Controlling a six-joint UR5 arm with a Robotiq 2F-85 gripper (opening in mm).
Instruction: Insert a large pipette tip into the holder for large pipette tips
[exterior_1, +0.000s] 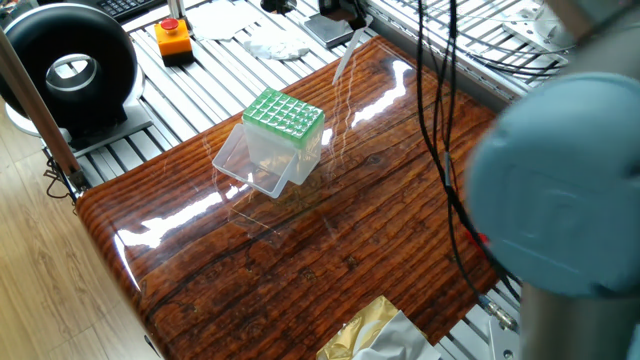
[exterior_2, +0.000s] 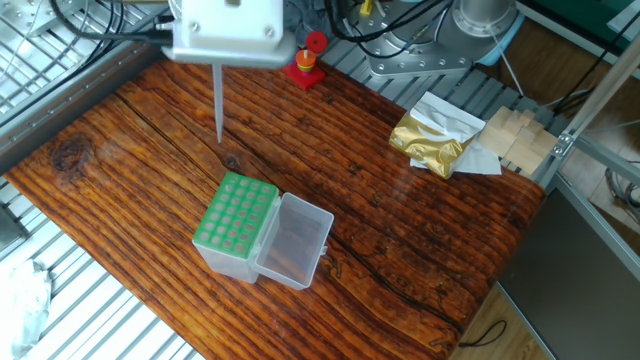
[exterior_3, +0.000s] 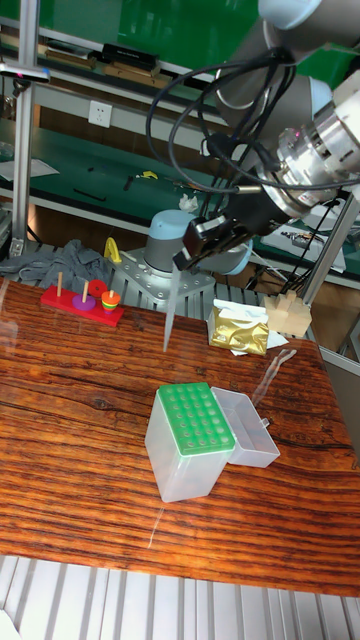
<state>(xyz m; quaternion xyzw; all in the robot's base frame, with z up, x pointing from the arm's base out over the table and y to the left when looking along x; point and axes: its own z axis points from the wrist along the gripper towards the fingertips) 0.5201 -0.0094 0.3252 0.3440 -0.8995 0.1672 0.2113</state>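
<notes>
The gripper (exterior_3: 180, 268) pinches the pipette tip (exterior_3: 170, 312) upright, point down, ready for a hole; the green-topped box (exterior_3: 194, 438) waits open at centre frame.

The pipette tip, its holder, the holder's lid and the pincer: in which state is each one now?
large pipette tip: held upright in the air, point down, not inserted yet.
holder for large pipette tips: standing on the table, green rack uncovered.
lid: open, hanging at the holder's side.
pincer: shut on the tip's upper end, above the table.
</notes>
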